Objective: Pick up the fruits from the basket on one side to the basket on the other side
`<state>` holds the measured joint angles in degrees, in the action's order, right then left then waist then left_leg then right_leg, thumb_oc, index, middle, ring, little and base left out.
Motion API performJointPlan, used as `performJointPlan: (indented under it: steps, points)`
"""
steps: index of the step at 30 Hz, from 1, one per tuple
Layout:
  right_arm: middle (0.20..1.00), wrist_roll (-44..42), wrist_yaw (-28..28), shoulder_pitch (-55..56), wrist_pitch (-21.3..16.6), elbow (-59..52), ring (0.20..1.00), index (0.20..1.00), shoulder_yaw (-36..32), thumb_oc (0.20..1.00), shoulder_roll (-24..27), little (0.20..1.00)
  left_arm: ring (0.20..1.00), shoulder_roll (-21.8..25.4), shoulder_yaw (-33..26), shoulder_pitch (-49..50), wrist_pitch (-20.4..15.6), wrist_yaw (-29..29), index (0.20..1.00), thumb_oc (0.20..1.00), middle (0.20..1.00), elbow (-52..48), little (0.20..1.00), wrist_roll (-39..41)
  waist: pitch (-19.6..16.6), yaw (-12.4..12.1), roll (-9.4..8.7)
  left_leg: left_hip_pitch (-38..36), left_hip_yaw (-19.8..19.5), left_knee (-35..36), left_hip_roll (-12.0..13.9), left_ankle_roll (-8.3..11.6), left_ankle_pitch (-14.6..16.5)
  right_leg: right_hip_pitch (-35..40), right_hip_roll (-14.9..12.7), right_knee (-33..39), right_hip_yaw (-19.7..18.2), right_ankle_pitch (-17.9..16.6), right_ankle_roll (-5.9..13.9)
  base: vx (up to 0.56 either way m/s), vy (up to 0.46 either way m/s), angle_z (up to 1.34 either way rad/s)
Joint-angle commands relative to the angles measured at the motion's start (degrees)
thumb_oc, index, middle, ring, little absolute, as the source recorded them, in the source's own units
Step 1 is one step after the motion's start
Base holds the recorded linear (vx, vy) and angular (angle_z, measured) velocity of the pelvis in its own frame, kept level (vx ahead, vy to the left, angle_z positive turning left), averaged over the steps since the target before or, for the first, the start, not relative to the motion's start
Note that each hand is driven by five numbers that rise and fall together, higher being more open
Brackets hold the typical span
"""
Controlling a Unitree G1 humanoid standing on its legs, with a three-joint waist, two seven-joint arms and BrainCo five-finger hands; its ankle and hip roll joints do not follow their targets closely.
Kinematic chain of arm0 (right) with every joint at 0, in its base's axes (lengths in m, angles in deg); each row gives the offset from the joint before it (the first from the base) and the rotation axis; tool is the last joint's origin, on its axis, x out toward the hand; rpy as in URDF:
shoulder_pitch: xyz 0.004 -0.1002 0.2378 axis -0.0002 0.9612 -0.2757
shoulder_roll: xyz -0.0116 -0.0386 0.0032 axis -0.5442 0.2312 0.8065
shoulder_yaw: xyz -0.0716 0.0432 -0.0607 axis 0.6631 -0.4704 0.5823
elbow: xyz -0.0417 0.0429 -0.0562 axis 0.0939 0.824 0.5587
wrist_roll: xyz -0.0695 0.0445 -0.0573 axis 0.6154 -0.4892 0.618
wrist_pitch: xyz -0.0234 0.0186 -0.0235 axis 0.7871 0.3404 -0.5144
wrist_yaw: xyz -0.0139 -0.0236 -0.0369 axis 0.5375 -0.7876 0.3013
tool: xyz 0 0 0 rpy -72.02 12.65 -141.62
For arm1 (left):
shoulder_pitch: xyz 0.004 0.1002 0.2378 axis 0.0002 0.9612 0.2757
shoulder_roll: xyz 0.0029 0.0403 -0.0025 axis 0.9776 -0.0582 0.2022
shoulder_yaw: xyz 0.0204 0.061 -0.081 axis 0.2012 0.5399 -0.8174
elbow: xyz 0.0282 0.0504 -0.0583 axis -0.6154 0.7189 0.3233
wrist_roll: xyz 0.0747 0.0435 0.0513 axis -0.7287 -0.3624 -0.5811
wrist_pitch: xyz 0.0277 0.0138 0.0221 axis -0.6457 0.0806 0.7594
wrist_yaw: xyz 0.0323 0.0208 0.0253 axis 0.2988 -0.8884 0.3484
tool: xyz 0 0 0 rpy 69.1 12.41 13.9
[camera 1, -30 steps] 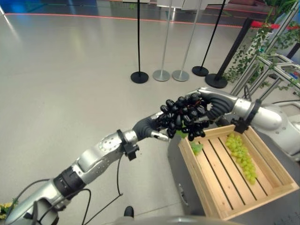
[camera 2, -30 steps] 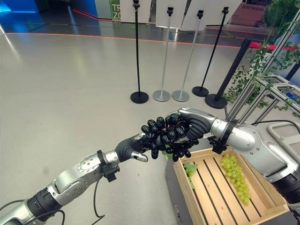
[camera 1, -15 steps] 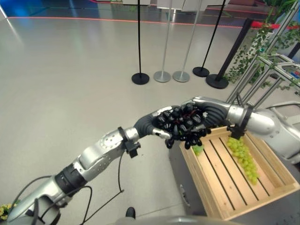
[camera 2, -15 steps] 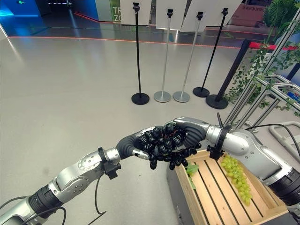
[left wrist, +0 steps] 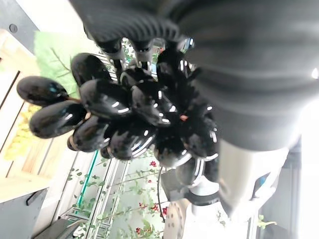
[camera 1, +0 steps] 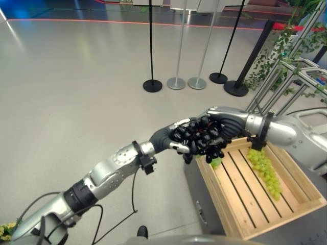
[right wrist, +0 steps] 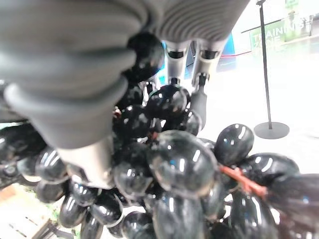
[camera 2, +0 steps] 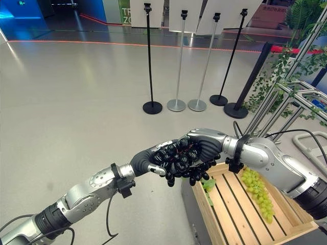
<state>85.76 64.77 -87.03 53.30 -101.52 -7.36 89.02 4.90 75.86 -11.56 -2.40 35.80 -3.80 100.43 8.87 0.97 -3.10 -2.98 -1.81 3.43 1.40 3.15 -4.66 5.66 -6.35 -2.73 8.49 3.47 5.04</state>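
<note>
Grey polished floor point(camera 1: 76, 76) stretches away behind the work, with black and silver stanchion posts point(camera 1: 151, 46) standing well beyond the arms. From the left, the left hand point(camera 1: 171, 139) reaches in and meets the black grape bunch point(camera 1: 200, 139) in mid-air, its fingers still spread open round the left side of the cluster. The right hand point(camera 1: 227, 122) clasps the same bunch from the far side, fingers wrapped over the top (its wrist view shows them pressed among the berries). The bunch hangs just off the far left corner of the wooden crate point(camera 1: 225, 209), above the floor rather than inside it.

This looks like a hand-over between the two hands, part-way through moving one fruit across. Next, I judge, the right hand must let go only once the left hand has firm hold, then the left arm swings the bunch away leftward.

Inside the crate lie a green grape bunch point(camera 1: 264, 172) and a green leaf point(camera 1: 215, 162). Leafy vines on a metal rack point(camera 1: 286, 56) stand at far right, clear of the path; the crate's left rim is the closest obstacle.
</note>
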Motion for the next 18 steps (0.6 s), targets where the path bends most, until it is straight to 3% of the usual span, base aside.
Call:
performJointPlan:
  steps: [1,18]
  points:
    - [0.2,0.2,-3.3,-10.5,-2.4,-2.4,0.2,0.2,3.3,0.2,-0.1,0.2,1.0,-5.4,4.8,-4.6,-0.7,-2.4,1.0,1.0,1.0,0.7,1.0,1.7,-2.7,0.8,-2.19,0.8,0.7,-5.0,-0.8,-2.06,7.7,-4.9,-3.0,-3.5,0.7,-3.1,4.57,0.0,0.0,0.0]
    - [0.2,1.0,-5.7,-12.1,-2.9,-4.3,0.2,0.2,0.9,0.2,-0.1,0.2,1.0,-6.6,4.3,-2.9,-0.2,-2.0,1.0,1.0,1.0,3.1,1.0,-0.4,-2.9,1.2,-2.3,0.7,1.0,-5.2,-0.7,-2.2,7.9,-5.1,-2.7,-3.6,0.1,-3.1,4.52,0.0,-0.001,-0.01]
